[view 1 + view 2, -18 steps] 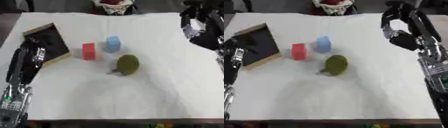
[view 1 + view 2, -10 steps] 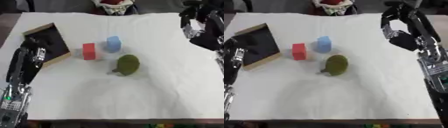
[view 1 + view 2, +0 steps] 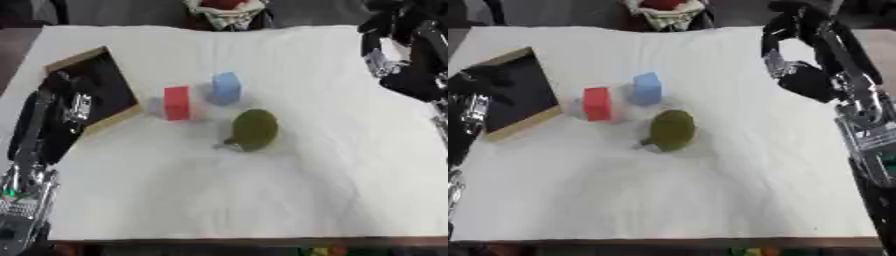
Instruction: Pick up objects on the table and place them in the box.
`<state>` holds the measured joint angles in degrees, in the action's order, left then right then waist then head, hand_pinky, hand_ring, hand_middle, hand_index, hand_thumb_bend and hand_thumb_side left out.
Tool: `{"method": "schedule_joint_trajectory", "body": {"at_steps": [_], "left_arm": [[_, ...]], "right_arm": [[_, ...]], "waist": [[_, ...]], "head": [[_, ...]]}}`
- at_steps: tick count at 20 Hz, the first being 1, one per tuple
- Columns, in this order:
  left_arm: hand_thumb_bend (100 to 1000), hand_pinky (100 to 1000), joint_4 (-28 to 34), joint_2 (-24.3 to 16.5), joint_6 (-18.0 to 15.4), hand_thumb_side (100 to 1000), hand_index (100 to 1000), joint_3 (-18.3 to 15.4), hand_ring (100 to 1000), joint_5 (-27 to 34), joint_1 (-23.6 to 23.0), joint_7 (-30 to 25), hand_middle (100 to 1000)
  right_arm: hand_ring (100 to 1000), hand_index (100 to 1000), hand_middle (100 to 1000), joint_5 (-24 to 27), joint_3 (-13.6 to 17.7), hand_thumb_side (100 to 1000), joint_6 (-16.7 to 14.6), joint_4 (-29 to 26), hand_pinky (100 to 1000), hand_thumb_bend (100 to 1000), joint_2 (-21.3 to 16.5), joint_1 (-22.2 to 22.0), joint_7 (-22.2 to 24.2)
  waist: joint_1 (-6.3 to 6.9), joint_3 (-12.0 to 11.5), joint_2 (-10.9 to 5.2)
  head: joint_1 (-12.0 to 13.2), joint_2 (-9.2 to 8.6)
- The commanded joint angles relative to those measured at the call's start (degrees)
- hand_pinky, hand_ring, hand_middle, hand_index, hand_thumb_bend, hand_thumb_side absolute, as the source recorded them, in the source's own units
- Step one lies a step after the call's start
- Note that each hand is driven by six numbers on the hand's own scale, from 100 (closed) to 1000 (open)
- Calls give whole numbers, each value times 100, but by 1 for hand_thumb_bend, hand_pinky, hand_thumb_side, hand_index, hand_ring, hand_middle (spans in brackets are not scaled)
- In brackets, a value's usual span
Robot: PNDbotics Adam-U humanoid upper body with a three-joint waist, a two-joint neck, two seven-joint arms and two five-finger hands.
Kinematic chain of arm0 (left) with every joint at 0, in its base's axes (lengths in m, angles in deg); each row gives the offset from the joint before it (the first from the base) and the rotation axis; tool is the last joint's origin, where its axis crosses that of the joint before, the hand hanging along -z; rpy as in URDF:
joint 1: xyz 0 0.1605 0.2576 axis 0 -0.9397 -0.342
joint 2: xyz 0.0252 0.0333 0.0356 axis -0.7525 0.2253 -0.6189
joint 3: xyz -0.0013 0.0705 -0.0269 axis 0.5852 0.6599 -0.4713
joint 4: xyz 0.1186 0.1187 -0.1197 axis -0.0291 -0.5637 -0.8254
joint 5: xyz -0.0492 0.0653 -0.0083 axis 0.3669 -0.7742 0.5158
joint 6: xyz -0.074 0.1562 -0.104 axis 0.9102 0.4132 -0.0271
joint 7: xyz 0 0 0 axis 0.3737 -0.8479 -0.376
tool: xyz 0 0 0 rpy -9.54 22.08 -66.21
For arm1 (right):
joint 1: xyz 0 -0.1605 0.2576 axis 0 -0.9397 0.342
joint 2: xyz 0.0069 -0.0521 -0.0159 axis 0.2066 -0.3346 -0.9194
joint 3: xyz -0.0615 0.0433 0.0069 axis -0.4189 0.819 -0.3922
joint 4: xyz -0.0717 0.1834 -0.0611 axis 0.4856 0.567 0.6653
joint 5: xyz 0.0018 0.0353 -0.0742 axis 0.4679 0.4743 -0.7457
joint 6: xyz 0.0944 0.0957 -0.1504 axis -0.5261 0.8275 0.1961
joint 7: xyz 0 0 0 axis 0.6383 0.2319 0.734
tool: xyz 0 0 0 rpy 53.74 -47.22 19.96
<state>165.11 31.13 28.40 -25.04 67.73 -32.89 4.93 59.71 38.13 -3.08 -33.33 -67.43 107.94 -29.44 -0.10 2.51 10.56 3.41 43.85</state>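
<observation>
**Nothing Shifted; Objects Untouched**

Neither robot hand has been moved: right robot hand [image 3: 785,30] is held curled, empty, far right; left robot hand [image 3: 61,87], fingers unreadable, overlaps the box [image 3: 109,82]. Red block [image 3: 178,103], blue block [image 3: 226,88], green fruit [image 3: 255,129] lie mid-surface [image 3: 262,200]; the nearest should be approached from above.

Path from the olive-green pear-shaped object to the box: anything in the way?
Yes. The red block stands between the olive-green pear-shaped object and the dark wooden-rimmed box at the table's left. The light-blue block sits just beyond that line.

White cloth-covered table [image 3: 306,190] (slightly creased); dark floor [image 3: 114,12] beyond far edge.
</observation>
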Motion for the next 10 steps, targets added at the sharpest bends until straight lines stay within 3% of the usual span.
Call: {"method": "schedule_joint_trajectory", "body": {"at_steps": [1,5,10], "left_arm": [[100,566,68,-484,15,637,772,78,714,-121,165,-74,658],[100,592,-74,-1020,106,591,790,279,739,-424,462,-260,685],[100,665,-301,-1684,83,449,830,580,774,-851,971,-782,739]], "right_arm": [[746,855,622,38,49,417,-24,-164,732,100,-59,51,3],[745,855,621,62,66,420,-26,-228,731,100,-54,21,-13],[744,855,620,97,77,423,-29,-293,731,100,-48,2,-29]], "waist": [[19,23,-97],[28,67,-102],[29,126,-109]], "head": [[-17,26],[-18,26],[-2,26]]}}
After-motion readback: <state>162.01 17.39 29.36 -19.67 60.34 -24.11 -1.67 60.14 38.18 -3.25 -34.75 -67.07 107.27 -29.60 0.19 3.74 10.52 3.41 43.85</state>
